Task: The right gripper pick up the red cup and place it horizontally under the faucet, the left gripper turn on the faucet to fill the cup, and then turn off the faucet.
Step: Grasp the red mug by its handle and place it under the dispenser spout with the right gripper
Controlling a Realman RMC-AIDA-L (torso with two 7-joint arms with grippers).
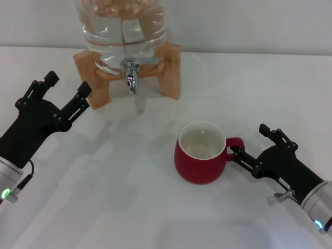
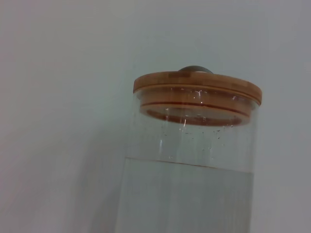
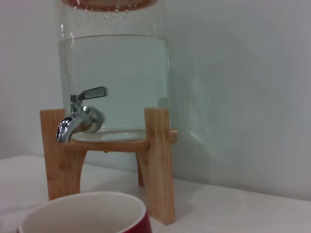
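The red cup (image 1: 199,155) stands upright on the white table, right of centre, its handle pointing right; its rim (image 3: 87,211) also shows in the right wrist view. My right gripper (image 1: 248,139) is open, low beside the cup, its fingertips at the handle without closing on it. The chrome faucet (image 1: 130,72) (image 3: 80,119) sticks out of the clear water jug (image 1: 122,26) at the back, spout down, nothing beneath it. My left gripper (image 1: 67,84) is open, raised left of the jug's stand and apart from the faucet.
The jug rests in a wooden stand (image 1: 171,70) (image 3: 158,160) at the table's back. The left wrist view shows the jug's upper part (image 2: 194,184) with its wooden lid (image 2: 197,87). A white wall lies behind.
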